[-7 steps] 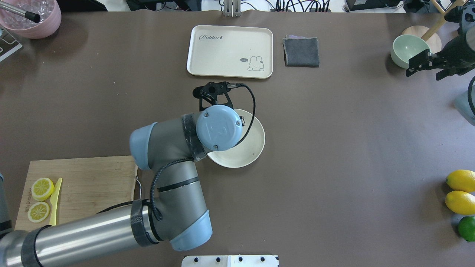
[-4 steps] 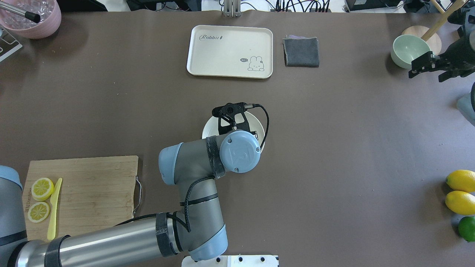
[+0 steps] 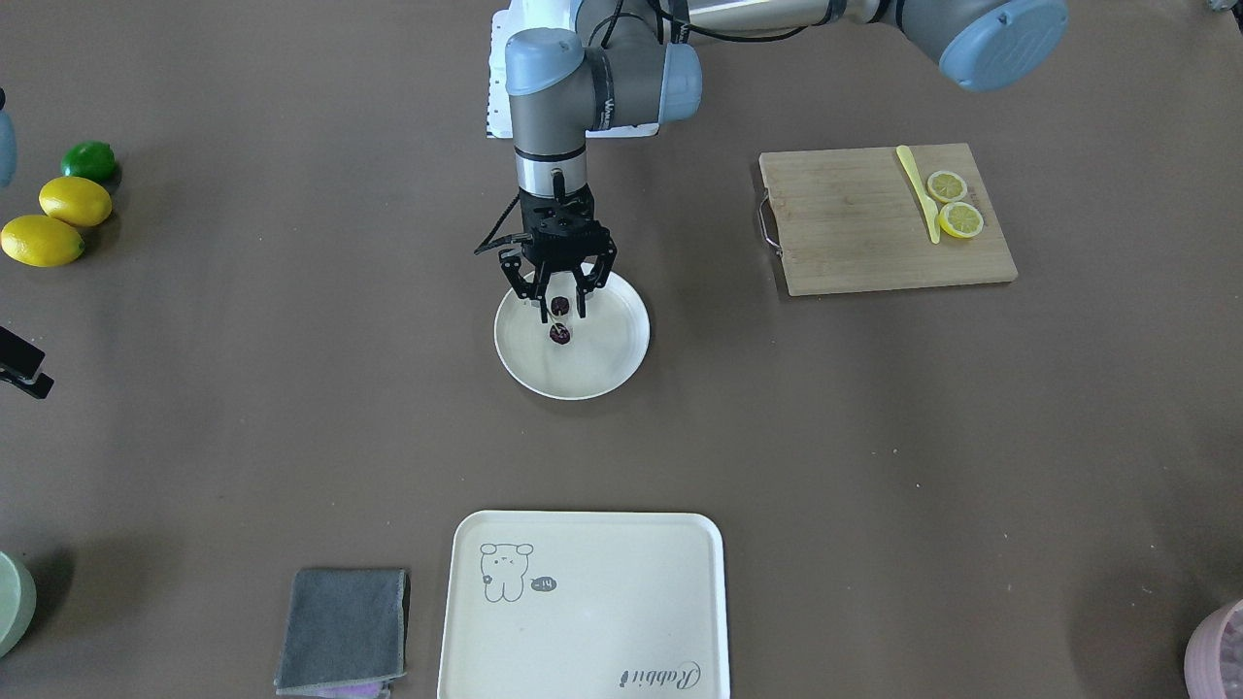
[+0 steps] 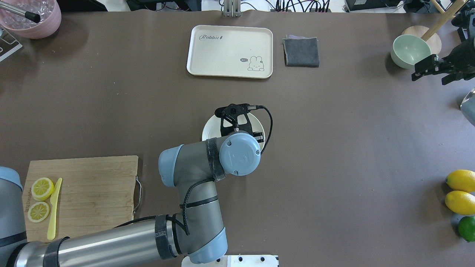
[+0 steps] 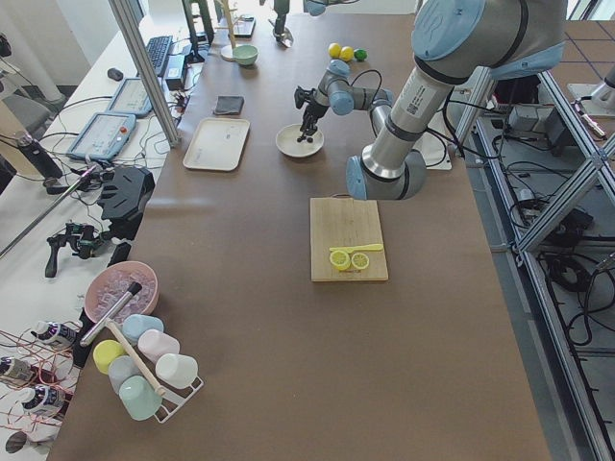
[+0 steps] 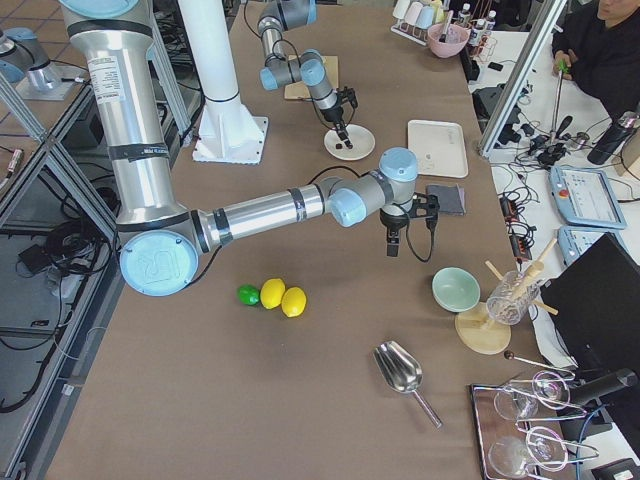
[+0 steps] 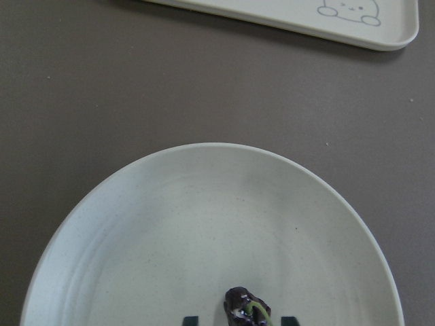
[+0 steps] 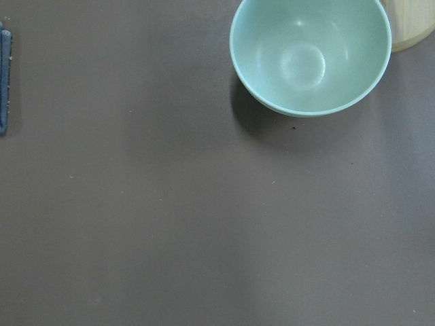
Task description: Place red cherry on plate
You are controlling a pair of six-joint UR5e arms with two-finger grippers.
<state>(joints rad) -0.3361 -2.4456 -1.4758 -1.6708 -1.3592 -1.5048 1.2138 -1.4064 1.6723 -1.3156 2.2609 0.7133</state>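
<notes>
The red cherry (image 3: 559, 334) is a dark glossy pair lying on the cream-white plate (image 3: 583, 374) at mid-table. My left gripper (image 3: 559, 313) points down at a slant over the plate's robot-side half. It is open, with its fingertips astride the fruit. In the left wrist view the cherry (image 7: 245, 309) sits low on the plate (image 7: 204, 224), clear of both fingertips. From overhead the left wrist covers most of the plate (image 4: 209, 128) and hides the cherry. My right gripper (image 4: 432, 66) hovers at the table's far right beside the green bowl; it is wide open.
A cream tray (image 4: 230, 52) and a grey cloth (image 4: 301, 52) lie beyond the plate. The pale green bowl (image 4: 410, 50) stands at the far right. A wooden board (image 4: 92, 185) holds lemon slices and a yellow knife. Two lemons (image 4: 460, 180) and a lime sit at the right edge.
My left arm swung right and back toward the robot, carrying the gripper from the plate's far-left rim to above the plate. The right arm drifted slightly to the right.
</notes>
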